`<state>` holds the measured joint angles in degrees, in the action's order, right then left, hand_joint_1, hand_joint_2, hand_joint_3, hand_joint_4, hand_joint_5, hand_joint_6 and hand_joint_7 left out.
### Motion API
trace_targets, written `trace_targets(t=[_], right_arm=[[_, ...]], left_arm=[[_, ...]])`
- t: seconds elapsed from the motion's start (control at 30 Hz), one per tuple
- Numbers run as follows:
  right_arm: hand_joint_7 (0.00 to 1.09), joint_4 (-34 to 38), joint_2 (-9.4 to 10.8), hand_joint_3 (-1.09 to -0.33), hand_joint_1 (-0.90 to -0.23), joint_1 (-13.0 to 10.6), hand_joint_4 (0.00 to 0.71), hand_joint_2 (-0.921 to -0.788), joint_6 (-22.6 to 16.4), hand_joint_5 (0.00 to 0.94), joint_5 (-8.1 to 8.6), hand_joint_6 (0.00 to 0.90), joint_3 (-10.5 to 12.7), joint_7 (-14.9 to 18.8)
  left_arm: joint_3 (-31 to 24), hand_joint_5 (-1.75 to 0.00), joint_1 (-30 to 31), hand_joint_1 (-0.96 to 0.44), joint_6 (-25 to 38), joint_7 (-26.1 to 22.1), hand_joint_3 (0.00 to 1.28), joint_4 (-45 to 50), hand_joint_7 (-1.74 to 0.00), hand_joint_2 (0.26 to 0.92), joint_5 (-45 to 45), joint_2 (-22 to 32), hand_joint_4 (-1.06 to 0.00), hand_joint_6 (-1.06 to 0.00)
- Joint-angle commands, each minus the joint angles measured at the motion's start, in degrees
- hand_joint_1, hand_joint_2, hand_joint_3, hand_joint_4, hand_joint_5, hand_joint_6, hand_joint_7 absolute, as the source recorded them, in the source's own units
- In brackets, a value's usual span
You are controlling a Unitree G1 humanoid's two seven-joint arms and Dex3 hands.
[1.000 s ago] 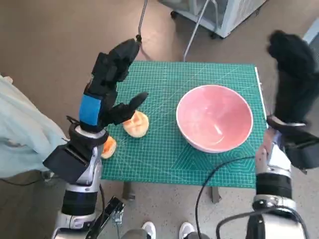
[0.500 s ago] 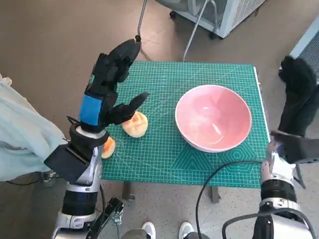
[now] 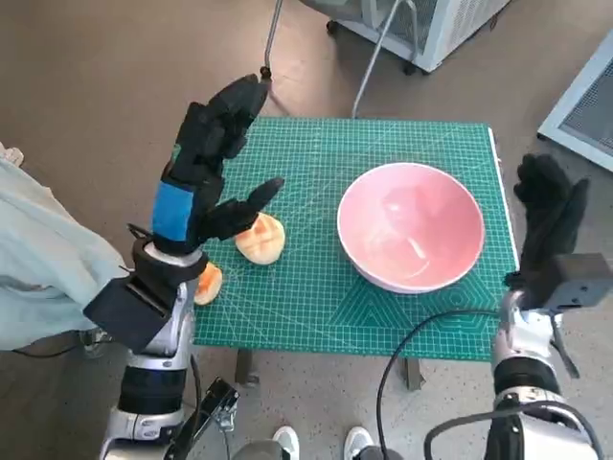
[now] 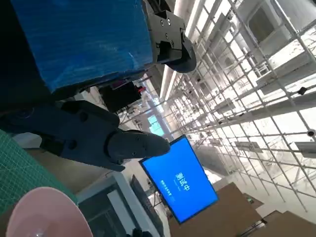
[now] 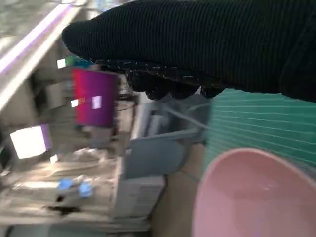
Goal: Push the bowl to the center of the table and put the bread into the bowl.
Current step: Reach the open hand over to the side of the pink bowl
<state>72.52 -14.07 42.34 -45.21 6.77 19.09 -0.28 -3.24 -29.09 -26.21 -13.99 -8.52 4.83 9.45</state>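
Note:
A pink bowl stands empty on the right half of the green mat; its rim also shows in the left wrist view and the right wrist view. A bread roll lies on the mat's left part. My left hand hovers raised above the roll, fingers spread, holding nothing. My gloved right hand is upright just off the table's right edge, beside the bowl and apart from it, fingers apart and empty.
A second orange-brown piece lies at the mat's left edge, partly behind my left forearm. A pale cloth hangs at the far left. A white cabinet and metal legs stand beyond the table. A black cable crosses the front edge.
My right hand has dropped from high at the far right down to bowl level beside the table's right edge. The left hand, bowl and roll have stayed put.

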Motion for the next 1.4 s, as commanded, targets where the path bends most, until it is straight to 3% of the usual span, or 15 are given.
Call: trace_targets(t=[0.03, 0.17, 0.37, 0.73, 1.07, 1.4], right_arm=[[0.65, 1.8, 2.6, -0.905, -0.517, -1.0, 0.253, -0.921, 3.8, 0.023, 2.29, 0.048, 1.8, 2.1], [0.66, 2.2, 4.2, -0.892, -0.542, -0.3, 0.258, -0.921, 6.1, 0.022, 3.29, 0.073, 2.6, 2.7], [0.65, 2.7, 5.9, -0.899, -0.557, 0.7, 0.272, -0.921, 8.6, 0.024, 2.58, 0.093, 2.6, 1.8], [0.63, 3.4, 8.4, -0.873, -0.561, 3.1, 0.264, -0.921, 14.7, 0.013, 4.50, 0.108, 5.1, 3.6], [0.61, 3.5, 10.4, -0.847, -0.586, 5.6, 0.248, -0.921, 15.9, 0.002, 5.53, 0.112, 6.6, 3.5], [0.61, 3.8, 11.8, -0.853, -0.580, 8.1, 0.237, -0.921, 17.6, 0.000, 5.45, 0.109, 7.4, 2.5]], left_arm=[[-0.4, 0.00, 0.7, -0.40, 0.2, -0.3, 0.28, 0.6, -0.54, 0.921, 0.5, 0.8, -0.32, -0.12], [-0.5, 0.00, 0.8, -0.40, 0.4, -0.3, 0.28, 0.8, -0.54, 0.921, 0.4, 1.1, -0.32, -0.12], [-0.4, 0.00, 1.1, -0.40, 0.8, -0.3, 0.28, 1.4, -0.53, 0.921, 0.4, 1.4, -0.32, -0.12], [-0.7, 0.00, 2.3, -0.41, 1.0, -0.3, 0.28, 2.6, -0.52, 0.921, 0.3, 2.2, -0.32, -0.12], [-1.4, 0.00, 3.2, -0.42, 1.1, -0.2, 0.27, 3.0, -0.46, 0.921, 0.3, 3.0, -0.32, -0.15], [-1.4, 0.00, 4.7, -0.41, 2.2, 0.1, 0.27, 4.9, -0.44, 0.921, 0.0, 3.1, -0.32, -0.17]])
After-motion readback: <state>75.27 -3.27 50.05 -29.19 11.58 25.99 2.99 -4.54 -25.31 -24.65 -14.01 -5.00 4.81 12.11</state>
